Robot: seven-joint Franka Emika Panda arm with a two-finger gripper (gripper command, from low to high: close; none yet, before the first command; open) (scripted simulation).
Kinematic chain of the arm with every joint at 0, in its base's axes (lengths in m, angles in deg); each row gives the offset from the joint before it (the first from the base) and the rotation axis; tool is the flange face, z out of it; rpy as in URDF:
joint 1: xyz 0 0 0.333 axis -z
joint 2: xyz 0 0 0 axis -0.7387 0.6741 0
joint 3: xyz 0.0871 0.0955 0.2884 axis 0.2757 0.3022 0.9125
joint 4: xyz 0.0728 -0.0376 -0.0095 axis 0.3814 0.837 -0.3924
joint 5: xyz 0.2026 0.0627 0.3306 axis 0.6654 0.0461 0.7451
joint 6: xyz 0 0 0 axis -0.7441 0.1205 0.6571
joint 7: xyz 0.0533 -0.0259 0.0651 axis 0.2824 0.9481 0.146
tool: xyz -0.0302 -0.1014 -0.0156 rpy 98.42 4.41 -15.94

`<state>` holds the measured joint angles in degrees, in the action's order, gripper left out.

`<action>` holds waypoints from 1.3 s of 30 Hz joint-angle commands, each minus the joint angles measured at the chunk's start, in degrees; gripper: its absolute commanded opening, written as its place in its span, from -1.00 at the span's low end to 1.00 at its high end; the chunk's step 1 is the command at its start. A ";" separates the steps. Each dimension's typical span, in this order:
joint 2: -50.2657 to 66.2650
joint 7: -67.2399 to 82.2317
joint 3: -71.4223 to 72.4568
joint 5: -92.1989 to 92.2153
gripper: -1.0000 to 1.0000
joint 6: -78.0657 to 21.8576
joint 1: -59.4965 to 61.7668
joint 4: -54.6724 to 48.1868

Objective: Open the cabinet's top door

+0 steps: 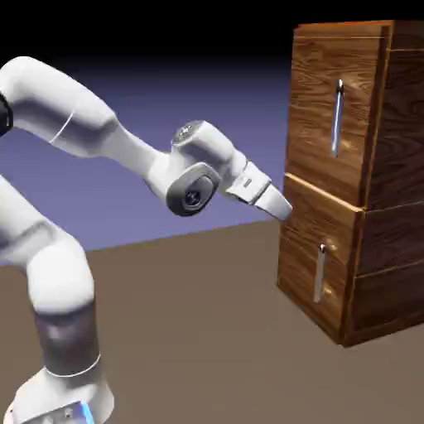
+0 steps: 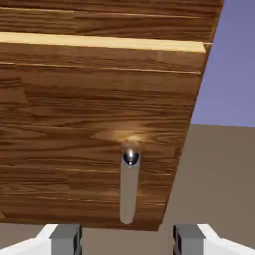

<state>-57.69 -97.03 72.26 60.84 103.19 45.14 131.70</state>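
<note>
My gripper (image 1: 284, 208) is spread and empty, level with the seam between the panels. The top door (image 1: 331, 108) sits above it on the cabinet (image 1: 389, 199). Risk: the hand view centres the lower handle (image 2: 128, 191), so closing here would grab the wrong door

Setting: rendered simulation test scene, not a lived-in room.

Evidence: a plain brown table (image 1: 190, 331) carries only a white robot arm (image 1: 99, 141) and one wood-grain cabinet (image 1: 397, 166); behind the cabinet runs a flat blue-violet backdrop (image 1: 166, 199) fading to black above it, without walls, windows or furnishings. The cabinet's grain is a repeated flat texture, its two silver bar handles (image 1: 336, 120) are smooth and uniform, and the surface beside the cabinet is even in tone, bare of clutter. In the hand view the same backdrop and table surface lie right of the cabinet.
</note>
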 commanded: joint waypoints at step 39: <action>-28.55 -56.19 -43.11 -97.18 0.00 -23.39 -57.88 -19.96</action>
<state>-86.24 -153.22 29.15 -36.34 79.80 -12.73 111.74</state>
